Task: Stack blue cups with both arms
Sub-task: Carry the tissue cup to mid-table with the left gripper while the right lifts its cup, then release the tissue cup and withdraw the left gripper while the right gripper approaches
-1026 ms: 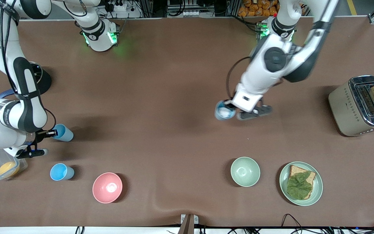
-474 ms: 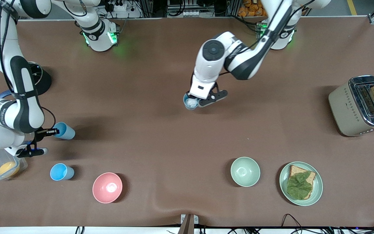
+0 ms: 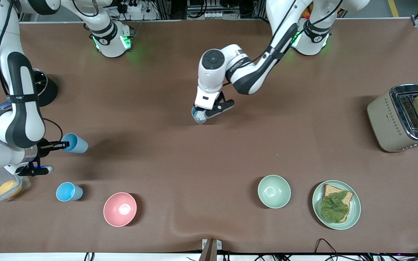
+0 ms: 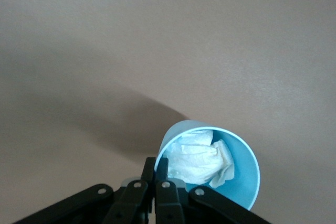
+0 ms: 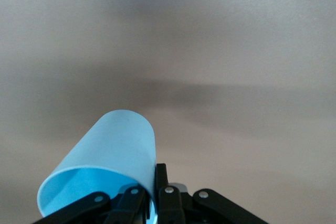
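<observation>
The left gripper (image 3: pixel 202 114) hangs over the middle of the brown counter (image 3: pixel 230 152), jaws clamped on the rim of a light-blue cup (image 4: pixel 210 163) holding crumpled white paper (image 4: pixel 199 160). The right gripper (image 3: pixel 61 145) pinches the rim of an empty, tilted blue cup (image 5: pixel 102 174) above the right arm's end, where a third cup (image 3: pixel 68 191) stands upright beside the pink bowl (image 3: pixel 120 209).

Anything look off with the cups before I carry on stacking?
Yes. The blue cup pinched by its rim in the left hand has crumpled white paper inside, which would likely block nesting. The right hand holds its cup tilted.
</observation>
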Action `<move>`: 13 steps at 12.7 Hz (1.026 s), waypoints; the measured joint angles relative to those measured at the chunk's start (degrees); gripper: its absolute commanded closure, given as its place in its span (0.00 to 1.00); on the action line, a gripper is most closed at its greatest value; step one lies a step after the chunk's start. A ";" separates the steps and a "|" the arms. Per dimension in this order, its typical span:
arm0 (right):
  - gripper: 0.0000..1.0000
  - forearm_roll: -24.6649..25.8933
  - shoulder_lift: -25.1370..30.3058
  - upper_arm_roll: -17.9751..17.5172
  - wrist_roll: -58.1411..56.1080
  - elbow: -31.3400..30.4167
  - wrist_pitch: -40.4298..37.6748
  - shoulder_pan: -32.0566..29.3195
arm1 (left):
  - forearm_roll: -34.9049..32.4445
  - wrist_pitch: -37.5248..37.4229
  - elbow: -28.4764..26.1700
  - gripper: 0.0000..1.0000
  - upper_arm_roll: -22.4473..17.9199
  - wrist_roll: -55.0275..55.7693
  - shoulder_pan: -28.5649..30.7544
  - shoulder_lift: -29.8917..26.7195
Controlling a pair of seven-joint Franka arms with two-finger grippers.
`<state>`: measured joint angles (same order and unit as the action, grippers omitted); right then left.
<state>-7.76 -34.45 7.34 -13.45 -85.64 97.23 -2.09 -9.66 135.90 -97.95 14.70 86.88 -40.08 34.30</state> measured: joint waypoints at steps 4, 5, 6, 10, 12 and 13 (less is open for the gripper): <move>1.00 -3.12 3.48 -0.75 10.70 2.13 -3.76 5.93 | -3.91 -0.02 2.27 0.00 -0.10 4.36 -2.70 3.70; 1.00 -4.04 4.46 -0.93 13.91 2.18 -3.92 8.35 | -4.13 -0.02 2.54 0.00 -0.12 4.62 -2.89 3.98; 1.00 -4.62 5.13 -1.02 16.92 2.19 -3.99 10.84 | -4.26 -0.01 2.93 0.00 -0.19 4.69 -2.89 4.12; 1.00 -5.26 5.87 -1.04 22.47 2.11 -3.79 16.16 | -5.13 -1.96 5.46 0.00 -1.14 4.61 -1.48 1.17; 1.00 -6.33 5.86 -1.09 24.37 2.02 -3.64 17.65 | -7.45 -8.69 6.29 0.00 -1.70 2.05 0.34 -3.94; 1.00 -6.74 5.87 -1.14 26.00 2.00 -3.63 19.18 | -7.56 -11.83 6.43 0.00 -1.84 -0.54 1.83 -7.14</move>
<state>-14.49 -28.58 6.20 12.55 -83.64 93.60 17.08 -17.22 124.07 -91.53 12.85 86.34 -38.26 27.17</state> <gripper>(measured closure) 0.943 0.000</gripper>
